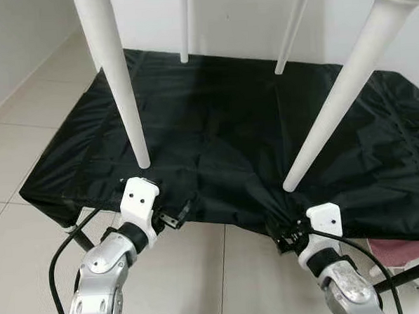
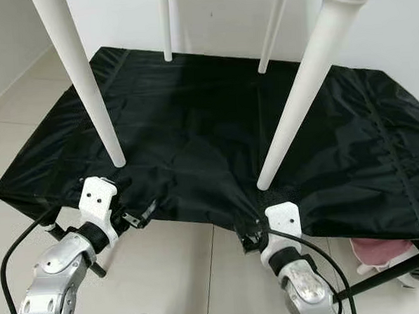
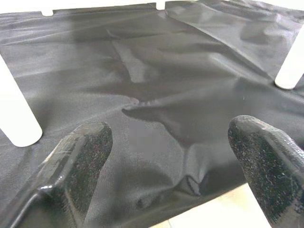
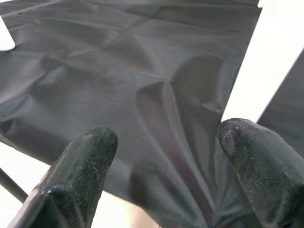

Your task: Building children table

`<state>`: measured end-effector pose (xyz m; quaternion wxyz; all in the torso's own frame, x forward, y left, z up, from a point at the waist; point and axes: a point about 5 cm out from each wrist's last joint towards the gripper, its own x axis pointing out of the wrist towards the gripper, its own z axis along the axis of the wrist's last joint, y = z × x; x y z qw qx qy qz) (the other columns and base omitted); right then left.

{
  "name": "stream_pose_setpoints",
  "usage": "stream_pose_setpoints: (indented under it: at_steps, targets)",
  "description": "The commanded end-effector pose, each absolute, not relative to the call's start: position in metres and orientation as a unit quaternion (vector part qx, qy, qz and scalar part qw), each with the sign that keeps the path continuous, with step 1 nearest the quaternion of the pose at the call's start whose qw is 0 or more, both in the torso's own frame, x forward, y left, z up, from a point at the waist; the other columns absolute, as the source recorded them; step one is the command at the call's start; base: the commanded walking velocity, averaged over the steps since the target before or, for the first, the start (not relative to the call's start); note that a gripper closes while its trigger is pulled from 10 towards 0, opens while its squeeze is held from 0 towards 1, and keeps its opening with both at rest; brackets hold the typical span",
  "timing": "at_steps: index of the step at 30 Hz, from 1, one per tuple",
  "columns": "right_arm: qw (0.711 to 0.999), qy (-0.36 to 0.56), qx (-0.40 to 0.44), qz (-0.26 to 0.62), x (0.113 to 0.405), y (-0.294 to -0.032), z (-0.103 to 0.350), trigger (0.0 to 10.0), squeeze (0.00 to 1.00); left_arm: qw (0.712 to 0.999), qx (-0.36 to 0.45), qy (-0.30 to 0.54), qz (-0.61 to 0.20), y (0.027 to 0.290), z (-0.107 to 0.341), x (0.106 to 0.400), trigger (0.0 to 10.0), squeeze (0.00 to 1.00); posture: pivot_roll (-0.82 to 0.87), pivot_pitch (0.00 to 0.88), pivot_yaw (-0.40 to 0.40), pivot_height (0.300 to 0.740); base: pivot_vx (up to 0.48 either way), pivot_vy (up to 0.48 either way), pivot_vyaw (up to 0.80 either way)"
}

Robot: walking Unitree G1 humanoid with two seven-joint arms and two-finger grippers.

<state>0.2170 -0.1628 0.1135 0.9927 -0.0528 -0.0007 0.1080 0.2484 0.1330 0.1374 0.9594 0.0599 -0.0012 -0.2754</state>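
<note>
Four white table legs stand with their thin ends on a black cloth (image 1: 236,127) spread over a low platform. The near left leg (image 1: 117,77) and the near right leg (image 1: 346,86) rise out of the top of the view, and two more legs (image 1: 183,25) stand at the back. My left gripper (image 1: 172,216) sits at the cloth's front edge just below the near left leg, open, with wrinkled cloth ahead of its fingertips (image 3: 80,152). Below the near right leg, my right gripper (image 1: 287,234) is also open at the front edge, its fingers (image 4: 85,156) over a fold of cloth.
Pale tiled floor (image 1: 201,270) lies in front of the platform, and a white wall runs behind it. A pink object (image 1: 401,251) and a black frame bar (image 1: 412,271) sit at the lower right. A black cable (image 1: 60,256) loops beside my left arm.
</note>
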Motion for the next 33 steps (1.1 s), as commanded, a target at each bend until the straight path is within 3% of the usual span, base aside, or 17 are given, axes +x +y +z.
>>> stream_pose_setpoints:
  at_steps: [1, 11, 14, 18, 27, 33]
  targets:
    - [0.992, 0.011, -0.054, 0.111, 0.218, -0.164, 0.104, 10.0, 0.0, 0.984, 0.072, 0.0, -0.164, 0.143, 0.131, 0.254, 10.0, 0.0, -0.01, 0.0, -0.035, 0.74, 0.0, 0.0, 0.0]
    - [0.984, 0.042, -0.058, 0.162, 0.213, -0.154, 0.087, 10.0, 0.0, 0.978, 0.075, 0.012, -0.193, 0.143, 0.123, 0.244, 10.0, 0.0, -0.01, 0.0, -0.033, 0.74, 0.0, 0.0, 0.0]
    - [0.969, 0.05, -0.074, 0.232, 0.205, -0.145, 0.09, 10.0, 0.0, 0.957, 0.077, 0.03, -0.279, 0.138, 0.122, 0.227, 10.0, 0.0, 0.0, 0.0, -0.039, 0.74, 0.0, 0.0, 0.0]
    - [0.953, 0.059, -0.091, 0.282, 0.196, -0.148, 0.095, 10.0, 0.0, 0.935, 0.097, 0.07, -0.333, 0.143, 0.109, 0.211, 10.0, 0.0, 0.01, 0.0, -0.039, 0.74, 0.0, 0.0, 0.0]
    - [0.948, 0.082, -0.09, 0.294, 0.195, -0.157, 0.088, 10.0, 0.0, 0.941, 0.106, 0.123, -0.297, 0.151, 0.082, 0.209, 10.0, 0.0, 0.0, 0.0, -0.035, 0.74, 0.0, 0.0, 0.0]
    - [0.917, 0.151, -0.116, 0.351, 0.185, -0.154, 0.066, 10.0, 0.0, 0.942, 0.108, 0.168, -0.271, 0.156, 0.066, 0.209, 10.0, 0.0, 0.0, 0.0, -0.033, 0.74, 0.0, 0.0, 0.0]
